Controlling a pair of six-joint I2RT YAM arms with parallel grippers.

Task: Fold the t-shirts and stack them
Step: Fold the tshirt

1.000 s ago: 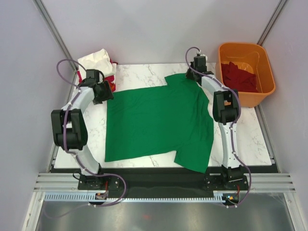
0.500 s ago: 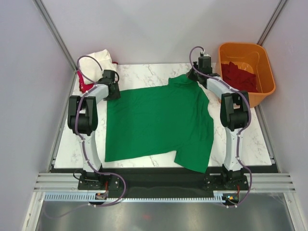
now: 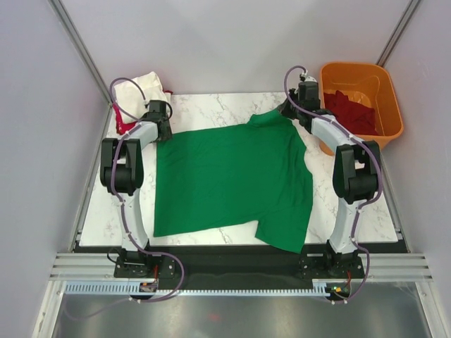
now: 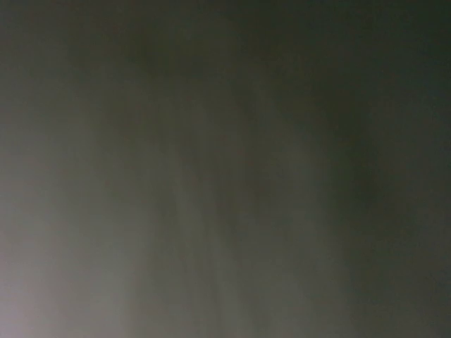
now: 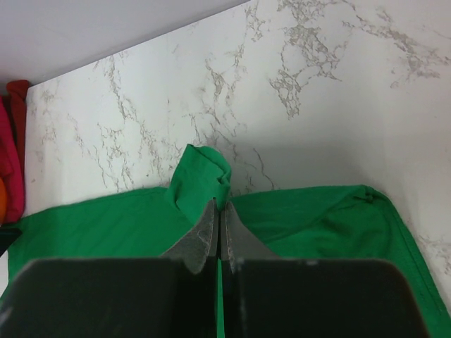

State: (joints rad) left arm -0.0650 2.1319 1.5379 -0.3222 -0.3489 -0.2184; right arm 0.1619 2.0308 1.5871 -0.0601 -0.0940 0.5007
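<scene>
Centrally on the white marble counter [image 3: 211, 105], spread nearly flat: bright green cloth t-shirt [image 3: 232, 176], reaching from close to the far edge down to the near edge, with one sleeve lapping over that near edge toward the right corner. At the far edge, toward the far right corner, right tool [image 5: 218, 208] pressed together and pinching a raised fold of the green cloth, with bare marble just beyond the fold. Down at the shirt's far left corner, close to the counter's left edge, left tool [image 3: 162, 134]; cannot tell whether spread or pressed together, with nothing but dark blur from the left wrist view. Heaped at the far left corner: cream-white cloth t-shirt [image 3: 141, 88] beside a red cloth t-shirt [image 3: 121, 120]. Just off the far right corner: rigid orange plastic tub [image 3: 366, 144], with a dark maroon cloth t-shirt [image 3: 349, 113] crumpled inside.
</scene>
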